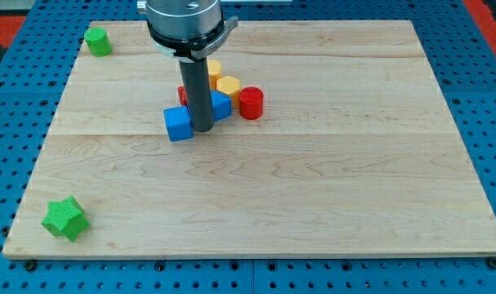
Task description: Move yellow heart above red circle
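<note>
The red circle (251, 103) stands near the board's upper middle. A yellow block (229, 85) sits just to its upper left; its shape is a hexagon. Another yellow block (214, 69) lies above that, partly behind the rod. My tip (203, 128) rests between a blue cube (178, 124) on its left and a blue block (221, 105) on its right, touching or nearly touching both. A red block (183, 95) peeks out behind the rod's left side. The rod hides parts of this cluster.
A green round block (98, 40) sits at the board's top left corner. A green star (65, 218) lies near the bottom left corner. The wooden board (329, 188) lies on a blue pegboard surface.
</note>
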